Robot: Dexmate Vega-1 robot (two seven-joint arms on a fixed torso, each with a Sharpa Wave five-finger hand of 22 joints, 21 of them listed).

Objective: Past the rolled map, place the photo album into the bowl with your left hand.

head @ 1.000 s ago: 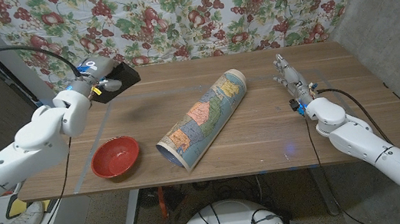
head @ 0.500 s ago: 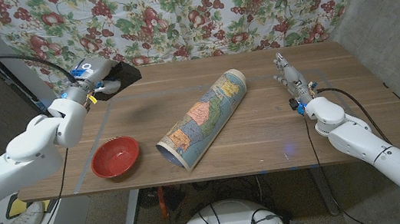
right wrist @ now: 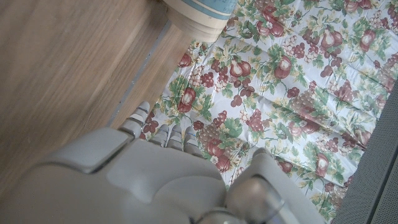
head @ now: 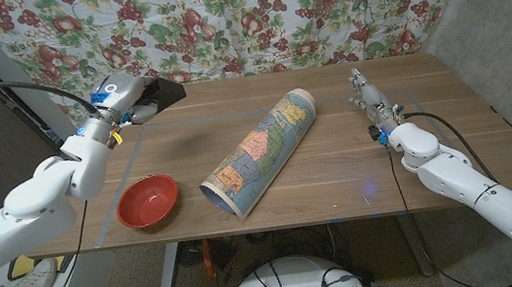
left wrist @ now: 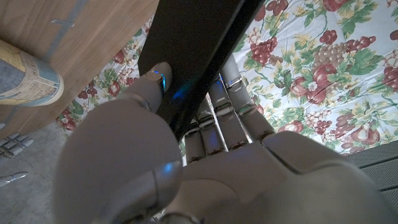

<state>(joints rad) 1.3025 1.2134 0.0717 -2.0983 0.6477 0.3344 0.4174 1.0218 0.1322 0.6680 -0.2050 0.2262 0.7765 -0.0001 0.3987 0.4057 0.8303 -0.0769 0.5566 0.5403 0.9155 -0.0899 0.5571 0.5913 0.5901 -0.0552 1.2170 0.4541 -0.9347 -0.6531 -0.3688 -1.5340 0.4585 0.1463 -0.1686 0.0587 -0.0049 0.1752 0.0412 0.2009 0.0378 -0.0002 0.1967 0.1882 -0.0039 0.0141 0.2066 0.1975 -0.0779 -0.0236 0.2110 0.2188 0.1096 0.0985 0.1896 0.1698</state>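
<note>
My left hand [head: 124, 103] holds the black photo album [head: 156, 94] in the air above the table's far left corner. In the left wrist view the album [left wrist: 193, 53] is clamped between thumb and fingers of that hand [left wrist: 186, 162]. The red bowl [head: 147, 200] sits near the front left edge, with nothing in it. The rolled map [head: 260, 151] lies diagonally across the table's middle, its end also seen in the wrist views [left wrist: 28, 74] [right wrist: 202, 15]. My right hand [head: 370, 101] is held above the table at the right with fingers straight, holding nothing.
The wooden table [head: 340, 182] is backed by a floral curtain [head: 249, 15]. Blue tape lines mark the tabletop near the bowl and the front edge. A grey wall stands at the right.
My left hand has carried the album slightly farther back and to the right, and the left arm has stretched out. The right arm, bowl and map stayed still.
</note>
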